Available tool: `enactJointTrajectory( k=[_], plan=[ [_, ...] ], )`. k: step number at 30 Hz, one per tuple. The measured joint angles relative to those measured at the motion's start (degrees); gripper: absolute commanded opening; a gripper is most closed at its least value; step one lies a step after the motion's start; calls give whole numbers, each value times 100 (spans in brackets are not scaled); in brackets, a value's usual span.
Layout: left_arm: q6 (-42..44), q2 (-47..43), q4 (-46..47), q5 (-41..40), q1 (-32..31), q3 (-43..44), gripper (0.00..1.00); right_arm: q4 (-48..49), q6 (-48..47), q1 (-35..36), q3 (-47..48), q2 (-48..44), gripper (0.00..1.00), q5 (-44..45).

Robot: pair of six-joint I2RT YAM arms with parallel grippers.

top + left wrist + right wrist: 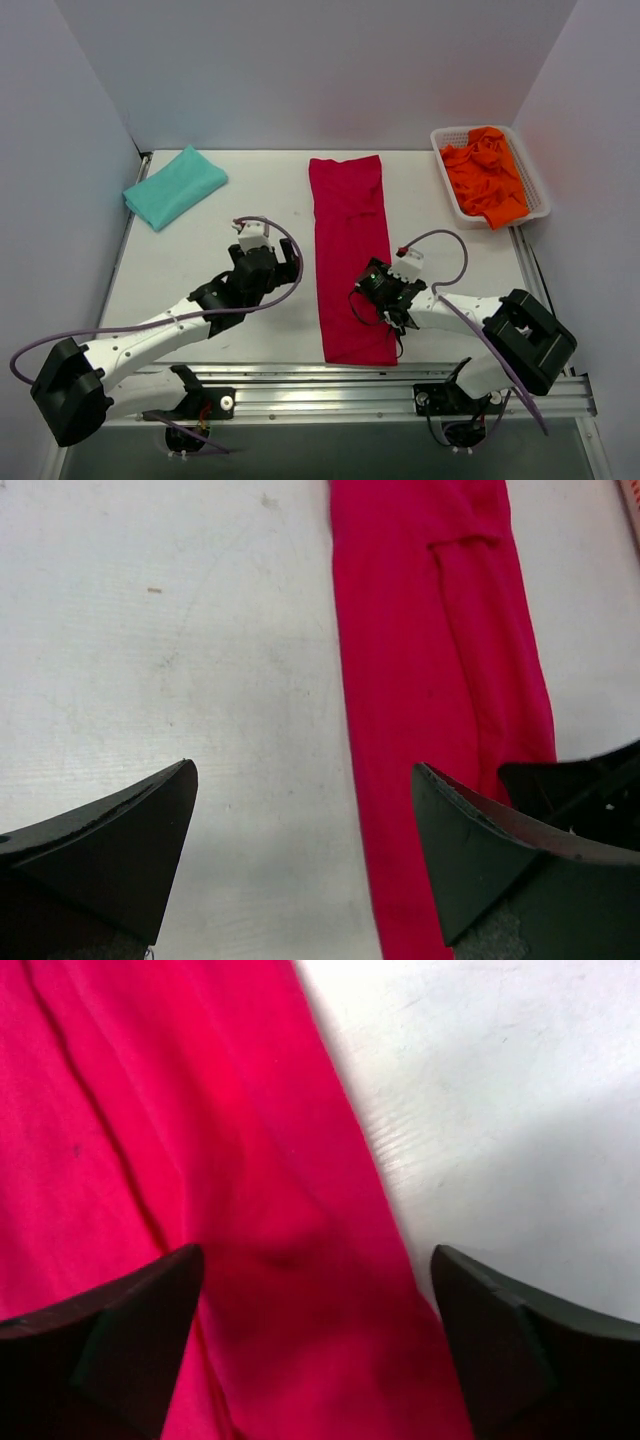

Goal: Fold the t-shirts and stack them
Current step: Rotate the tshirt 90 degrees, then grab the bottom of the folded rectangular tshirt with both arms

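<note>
The crimson red t-shirt lies folded into a long narrow strip down the middle of the table; it also shows in the left wrist view and the right wrist view. My left gripper is open and empty just left of the strip's left edge. My right gripper is open over the strip's right edge about midway along its length, jaws straddling the cloth. A folded teal t-shirt lies at the far left. Orange t-shirts are heaped in a basket.
The white basket stands at the far right corner. Grey walls close in the back and sides. A metal rail runs along the near table edge.
</note>
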Motion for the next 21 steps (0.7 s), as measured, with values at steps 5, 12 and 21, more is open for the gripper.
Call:
enactJointTrajectory(
  k=[5,12,21],
  plan=[
    [-107,44,-632,-297,-815,173,96,-173,-181,315,15,-81,100,162],
    [-476,-280,-1285,-175,-1985,299,96,-1473,686,2061,319,-752,98,986],
    [-1093,-105,-697,507,-2787,-621,96,-3346,2706,3545,81,-1849,97,1237]
  ],
)
